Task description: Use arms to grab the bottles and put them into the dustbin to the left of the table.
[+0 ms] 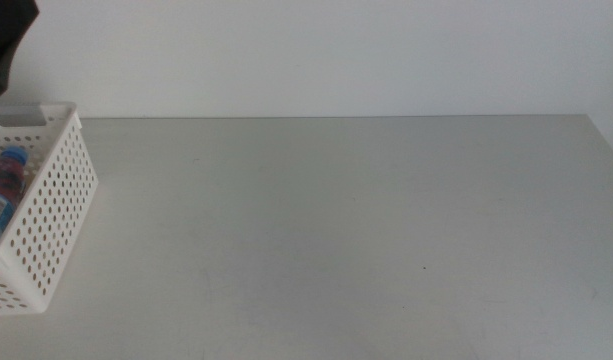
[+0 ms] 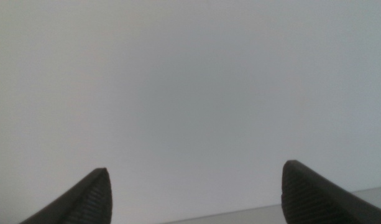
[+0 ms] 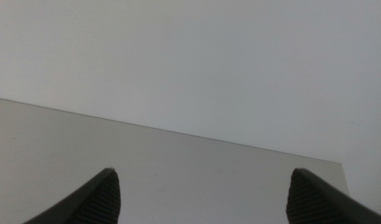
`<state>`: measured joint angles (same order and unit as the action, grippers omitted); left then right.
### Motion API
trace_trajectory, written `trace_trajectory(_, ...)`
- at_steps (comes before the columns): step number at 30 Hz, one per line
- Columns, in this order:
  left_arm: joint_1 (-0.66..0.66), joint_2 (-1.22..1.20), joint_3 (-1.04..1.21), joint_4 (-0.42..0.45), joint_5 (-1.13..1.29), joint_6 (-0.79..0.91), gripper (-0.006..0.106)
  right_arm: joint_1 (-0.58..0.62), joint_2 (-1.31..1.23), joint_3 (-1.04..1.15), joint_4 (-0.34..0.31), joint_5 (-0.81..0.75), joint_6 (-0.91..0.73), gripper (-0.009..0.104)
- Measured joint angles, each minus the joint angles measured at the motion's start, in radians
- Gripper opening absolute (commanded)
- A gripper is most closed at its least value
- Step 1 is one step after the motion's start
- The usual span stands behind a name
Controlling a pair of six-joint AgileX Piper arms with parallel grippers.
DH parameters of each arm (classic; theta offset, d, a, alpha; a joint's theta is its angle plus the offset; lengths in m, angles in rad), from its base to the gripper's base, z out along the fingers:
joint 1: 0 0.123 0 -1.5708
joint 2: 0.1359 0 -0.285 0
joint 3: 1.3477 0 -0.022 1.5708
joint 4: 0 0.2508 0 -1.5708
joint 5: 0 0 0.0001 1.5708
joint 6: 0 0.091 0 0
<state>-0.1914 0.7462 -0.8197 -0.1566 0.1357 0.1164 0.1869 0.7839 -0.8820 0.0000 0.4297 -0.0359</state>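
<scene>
The white perforated dustbin (image 1: 48, 210) stands at the table's left edge in the middle view. Inside it lies a small clear bottle with a blue cap and blue label (image 1: 3, 183). A dark part of the left arm (image 1: 6, 40) shows above the dustbin in the top left corner. In the left wrist view my left gripper (image 2: 196, 190) is open and empty, facing a blank wall. In the right wrist view my right gripper (image 3: 202, 193) is open and empty over the grey table (image 3: 146, 168); that arm is out of the middle view.
The light-grey table (image 1: 336, 230) runs from the dustbin to its right edge, with a white wall (image 1: 336, 50) behind its far edge. The table's far edge and corner (image 3: 339, 165) show in the right wrist view.
</scene>
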Motion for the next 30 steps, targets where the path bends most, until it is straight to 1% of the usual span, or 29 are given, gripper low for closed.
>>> trace_trajectory(2,0.000,-0.065,0.074,0.007,-0.064,0.000,0.094,-0.017,-0.073,0.064,-0.006,-0.016,0.000,0.078)
trace_trajectory(7,0.012,-0.240,0.212,0.040,-0.092,0.000,0.094,-0.033,-0.304,0.278,-0.008,-0.018,0.000,0.078)
trace_trajectory(10,0.072,-0.349,0.288,0.046,-0.092,0.000,0.094,-0.033,-0.444,0.404,0.000,-0.011,0.000,0.078)
trace_trajectory(13,0.143,-0.452,0.364,0.046,-0.098,0.000,0.094,-0.035,-0.562,0.510,0.028,-0.011,0.000,0.078)
trace_trajectory(16,0.180,-0.527,0.455,0.046,-0.100,0.000,0.094,-0.052,-0.657,0.607,0.033,-0.023,0.000,0.078)
trace_trajectory(21,0.182,-0.625,0.614,0.047,-0.099,0.000,0.094,-0.129,-0.761,0.734,0.000,-0.047,0.000,0.078)
trace_trajectory(25,0.182,-0.702,0.725,0.047,-0.092,0.000,0.094,-0.190,-0.795,0.805,-0.005,-0.062,0.000,0.078)
trace_trajectory(30,0.182,-0.757,0.802,0.047,-0.091,0.000,0.094,-0.221,-0.797,0.872,-0.008,-0.082,0.000,0.078)
